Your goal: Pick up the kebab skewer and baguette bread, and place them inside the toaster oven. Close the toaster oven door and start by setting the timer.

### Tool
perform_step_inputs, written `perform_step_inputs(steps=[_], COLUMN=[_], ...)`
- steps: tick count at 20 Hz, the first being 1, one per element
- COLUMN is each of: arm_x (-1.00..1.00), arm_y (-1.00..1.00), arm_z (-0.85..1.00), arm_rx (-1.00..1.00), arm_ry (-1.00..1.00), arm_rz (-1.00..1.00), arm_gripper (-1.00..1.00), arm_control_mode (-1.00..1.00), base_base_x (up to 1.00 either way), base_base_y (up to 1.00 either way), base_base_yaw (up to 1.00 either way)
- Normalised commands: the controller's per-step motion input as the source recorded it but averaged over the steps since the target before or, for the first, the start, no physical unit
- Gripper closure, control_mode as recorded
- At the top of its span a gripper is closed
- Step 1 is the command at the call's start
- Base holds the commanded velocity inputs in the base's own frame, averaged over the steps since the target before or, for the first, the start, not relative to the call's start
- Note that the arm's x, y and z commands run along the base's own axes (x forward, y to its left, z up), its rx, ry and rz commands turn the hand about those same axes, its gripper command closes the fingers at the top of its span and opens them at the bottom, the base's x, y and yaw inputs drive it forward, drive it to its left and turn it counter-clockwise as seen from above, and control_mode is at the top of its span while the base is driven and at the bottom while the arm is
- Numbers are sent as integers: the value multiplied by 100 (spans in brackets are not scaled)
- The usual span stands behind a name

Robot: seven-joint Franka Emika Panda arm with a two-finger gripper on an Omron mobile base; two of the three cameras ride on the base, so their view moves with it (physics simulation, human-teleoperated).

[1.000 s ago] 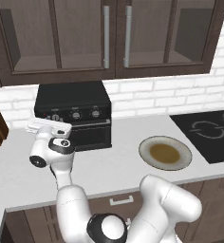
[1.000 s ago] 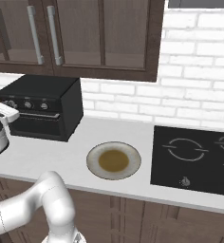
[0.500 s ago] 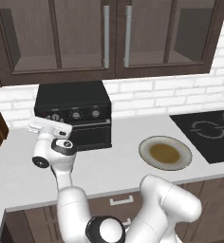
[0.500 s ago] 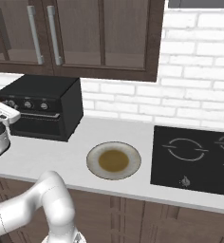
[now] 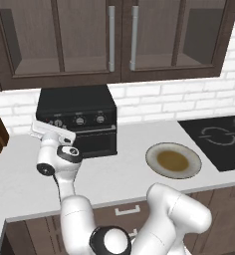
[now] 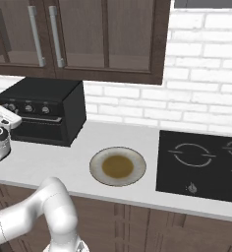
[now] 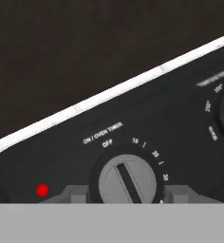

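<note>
Now, claw (image 7: 127, 192): I've got it right up at the toaster oven's (image 5: 77, 107) left knob (image 7: 127, 178), a finger (image 7: 71, 193) showing either side of the dial; can't tell if it's gripping.
Toaster oven: sits on the desk (image 5: 119, 169) against the brick wall, door (image 5: 92, 142) shut.
Timer dial: marked OFF, 10, 20, 30; red light (image 7: 42, 191) to its left.
Plate (image 5: 173, 160): on the desk between oven and hob (image 6: 201, 165).
Skewer, baguette: can't see them from here.

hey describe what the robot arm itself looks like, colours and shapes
The arm is glossy white, built of rounded, bulbous segments, with dark circular caps at its joints. The hand ends in a flat white bar. In the hand view its grey fingertips sit either side of a knob.
</note>
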Motion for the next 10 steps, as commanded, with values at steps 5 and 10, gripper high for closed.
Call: perform_step_inputs(steps=[5, 10], arm_x=[3, 13], arm_y=[-12, -24], arm_z=[57, 53], arm_rx=[38, 34], arm_ry=[-2, -6], arm_rz=[-1, 0], arm_gripper=[100, 100], arm_control_mode=[-100, -100], base_base_x=[0, 0], base_base_y=[0, 0], base_base_yaw=[0, 0])
